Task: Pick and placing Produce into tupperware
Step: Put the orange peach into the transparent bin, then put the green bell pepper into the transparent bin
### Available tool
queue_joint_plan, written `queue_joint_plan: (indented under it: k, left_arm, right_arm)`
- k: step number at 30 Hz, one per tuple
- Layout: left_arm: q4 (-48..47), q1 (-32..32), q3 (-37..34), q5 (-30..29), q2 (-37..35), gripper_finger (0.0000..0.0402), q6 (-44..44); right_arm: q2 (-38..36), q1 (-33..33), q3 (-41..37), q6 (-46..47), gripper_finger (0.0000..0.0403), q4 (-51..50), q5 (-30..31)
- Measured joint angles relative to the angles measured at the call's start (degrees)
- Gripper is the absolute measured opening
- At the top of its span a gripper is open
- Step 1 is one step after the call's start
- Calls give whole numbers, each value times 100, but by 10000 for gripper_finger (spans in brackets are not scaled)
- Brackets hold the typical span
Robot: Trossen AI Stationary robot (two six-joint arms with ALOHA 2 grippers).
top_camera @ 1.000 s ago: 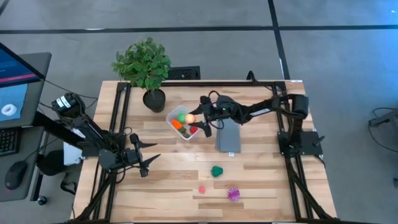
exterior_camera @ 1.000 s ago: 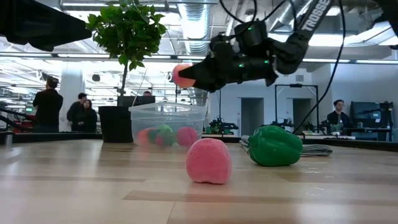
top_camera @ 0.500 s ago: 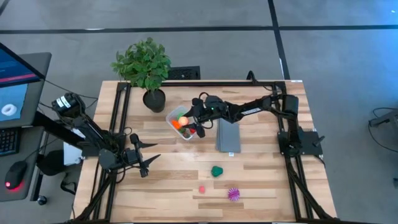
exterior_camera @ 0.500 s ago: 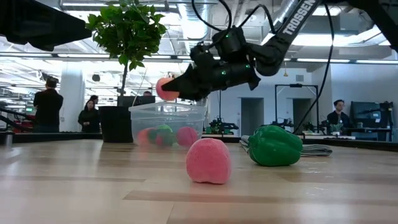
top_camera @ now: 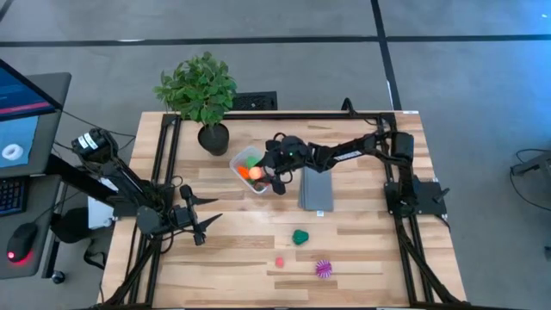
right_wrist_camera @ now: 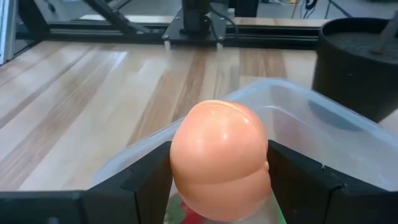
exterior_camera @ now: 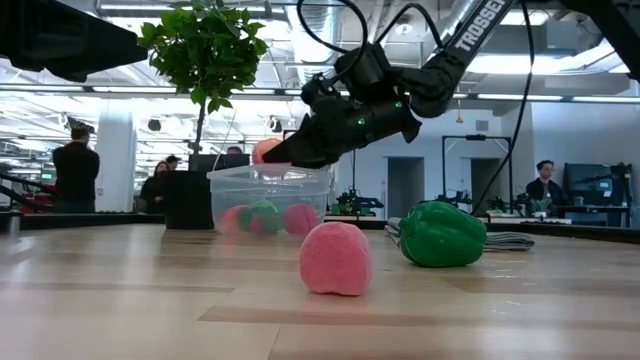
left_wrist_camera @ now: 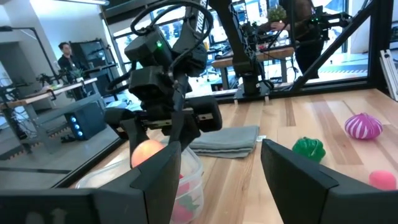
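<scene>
Starting nearest the low camera, a pink piece (exterior_camera: 336,259) sits alone on the table (top_camera: 362,250), with a green pepper (exterior_camera: 442,234) just behind it and a striped purple onion (top_camera: 323,268) near the same front edge. All 3 lie well apart from the tub (top_camera: 250,165). They look like hollow toy plastic: light and stiff enough to keep shape, so a firm pinch across the widest middle should hold them. The pepper's lobes give flat flanks to squeeze; the onion will likely give a little under the pads, so closing through its centre seems safest.

Farther back, the left gripper (top_camera: 200,218) waits near the table's left edge, its fingers spread and empty.

Farther again, the right gripper (top_camera: 269,170) hangs over the tub's rim with its 2 fingers clamped on either side of an orange ball (right_wrist_camera: 219,158), holding it across its middle. The ball is glossy and round, so it could squirt out of a loose or off-centre grip; here the hold looks centred. It sits just above the tub's open mouth, not yet released. The tub is thin clear plastic and probably light enough to skid if the fingers knock its wall, so the drop wants to be made clear of the rim. Inside it lie several pieces already, green, orange and red among them. A folded grey cloth (top_camera: 316,188) lies just beside the tub, and a potted plant (top_camera: 200,93) stands beyond.
</scene>
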Motion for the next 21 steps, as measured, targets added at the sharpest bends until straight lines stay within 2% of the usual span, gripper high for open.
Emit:
queue_joint_plan:
  k: [12, 21]
  left_arm:
    - [-1, 0, 2, 2, 0, 213, -43]
    - [-2, 0, 2, 2, 0, 213, -47]
  right_arm:
    - [0, 31, -2, -17, 268, 52, -1]
    - [0, 31, -4, 30, 305, 52, -61]
